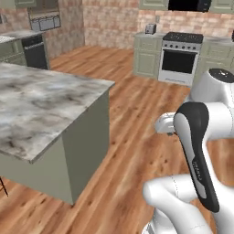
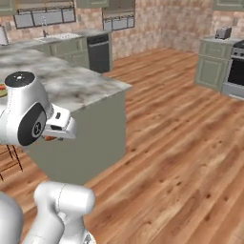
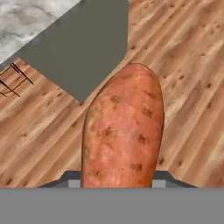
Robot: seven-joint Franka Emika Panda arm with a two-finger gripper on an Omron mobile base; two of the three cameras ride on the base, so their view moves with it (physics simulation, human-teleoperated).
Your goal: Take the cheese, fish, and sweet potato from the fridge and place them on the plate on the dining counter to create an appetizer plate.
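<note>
**Sweet potato in the gripper, beside the dining counter**

In the hand view, the sweet potato stands lengthwise out of the gripper, orange-brown with dark flecks. Its lower end sits between the two dark finger tips, which press against its sides: the fingers are clamped on it. Below and beyond it lies the wooden floor.

In the right base view a sliver of orange shows under the white hand, just in front of the grey-green end wall of the dining counter. In the left base view the arm's dark-banded link rises at the lower right, well apart from the counter's marble corner.

Past the hand, the counter's end wall and veined top sit at the upper left of the hand view, with thin black stool legs beside the base.

Farther off, across the floor, a stove with a black oven door stands against the brick wall, a toaster on the cabinet beside it. A dark dishwasher sits in the far cabinet run.
</note>
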